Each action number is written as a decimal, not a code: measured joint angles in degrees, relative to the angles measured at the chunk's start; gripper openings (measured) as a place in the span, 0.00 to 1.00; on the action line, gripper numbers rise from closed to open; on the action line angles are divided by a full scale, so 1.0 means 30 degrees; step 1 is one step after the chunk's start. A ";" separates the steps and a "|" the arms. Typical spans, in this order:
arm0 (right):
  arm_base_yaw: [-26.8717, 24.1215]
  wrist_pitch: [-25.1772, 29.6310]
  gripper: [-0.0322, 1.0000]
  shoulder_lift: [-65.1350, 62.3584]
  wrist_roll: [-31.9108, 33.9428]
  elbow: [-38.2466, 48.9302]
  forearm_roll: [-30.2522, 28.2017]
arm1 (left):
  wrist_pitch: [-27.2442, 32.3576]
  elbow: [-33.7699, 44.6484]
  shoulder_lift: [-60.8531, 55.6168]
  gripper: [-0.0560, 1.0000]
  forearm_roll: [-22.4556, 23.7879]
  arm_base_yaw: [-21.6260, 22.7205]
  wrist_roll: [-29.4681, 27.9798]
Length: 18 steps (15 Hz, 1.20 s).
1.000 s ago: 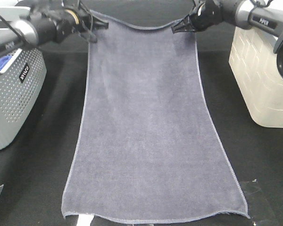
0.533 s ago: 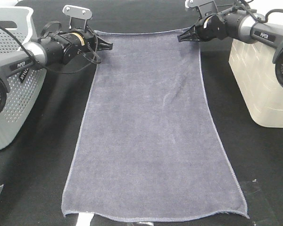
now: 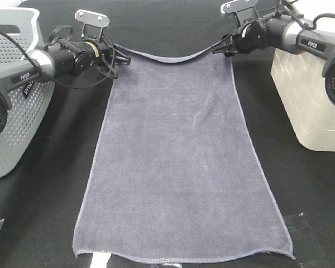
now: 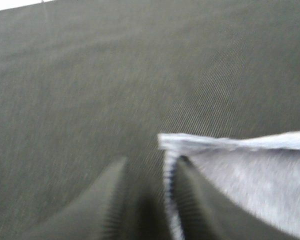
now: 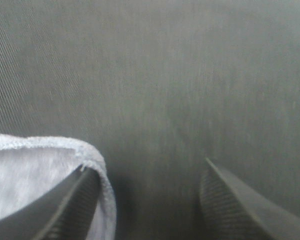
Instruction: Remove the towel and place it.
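The slate-grey towel lies spread flat and lengthwise on the black table. Its far hem sags in the middle between the two grippers. My left gripper is at the far left corner. In the left wrist view its jaws stand apart, and the towel corner rests against one finger. My right gripper is at the far right corner. In the right wrist view its jaws are wide apart, and the towel corner lies over one finger.
A grey perforated basket stands at the left edge. A cream basket stands at the right. Black cloth covers the table on both sides of the towel. A white tape mark sits at the front edge.
Both arms came down from holding the far hem raised. The hem went flat, then slack in the middle. The towel's near part has not moved.
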 joint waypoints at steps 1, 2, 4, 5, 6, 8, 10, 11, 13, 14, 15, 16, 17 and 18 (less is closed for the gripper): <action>0.0000 0.0000 0.59 0.0000 0.0000 0.0000 0.0000 | 0.0000 0.0000 0.0000 0.45 0.0000 0.0000 0.0000; 0.0000 0.0248 0.59 0.0019 0.0000 0.0000 -0.0115 | 0.0783 0.0000 0.0000 0.46 0.0000 0.0000 0.0000; 0.0000 0.1184 0.59 0.0382 0.0000 0.0000 -0.0306 | 0.2769 0.0000 0.0000 0.46 0.0000 0.0000 0.0000; 0.0000 0.1490 0.59 0.0611 0.0000 0.0000 -0.0306 | 0.3533 0.0000 0.0000 0.47 0.0000 0.0000 0.0000; 0.0000 0.1833 0.59 0.0726 0.0000 0.0000 -0.0267 | 0.4240 0.0000 0.0000 0.47 -0.0076 0.0000 0.0000; 0.0000 0.2139 0.59 0.0840 0.0000 0.0000 -0.0153 | 0.4870 0.0000 0.0000 0.47 -0.0229 0.0000 0.0000; 0.0000 0.2617 0.59 0.0745 0.0000 0.0000 -0.0019 | 0.5042 0.0000 -0.0115 0.47 -0.0286 0.0000 0.0000; 0.0000 0.2846 0.59 0.0573 0.0000 0.0000 0.0115 | 0.5023 0.0000 -0.0286 0.47 -0.0286 0.0000 0.0000; 0.0019 0.2846 0.59 0.0000 0.0000 0.0000 0.0668 | 0.4622 -0.0573 -0.0420 0.47 -0.0306 0.0000 0.0000; 0.0019 0.2807 0.59 -0.0286 0.0000 0.0000 0.1012 | 0.4622 -0.1146 -0.0477 0.47 -0.0306 0.0000 0.0000; 0.0019 0.2788 0.59 -0.0516 0.0000 0.0000 0.1394 | 0.4603 -0.1719 -0.0477 0.47 -0.0344 0.0000 0.0000; 0.0019 0.2807 0.59 -0.0898 0.0019 0.0000 0.1872 | 0.4660 -0.2636 -0.0497 0.47 -0.0458 0.0000 0.0000; 0.0019 0.2827 0.59 -0.1165 0.0019 0.0000 0.2158 | 0.4813 -0.3209 -0.0535 0.47 -0.0764 0.0000 0.0000; 0.0019 0.2884 0.59 -0.1490 0.0019 0.0000 0.2426 | 0.5424 -0.3686 -0.0668 0.47 -0.1337 0.0000 0.0000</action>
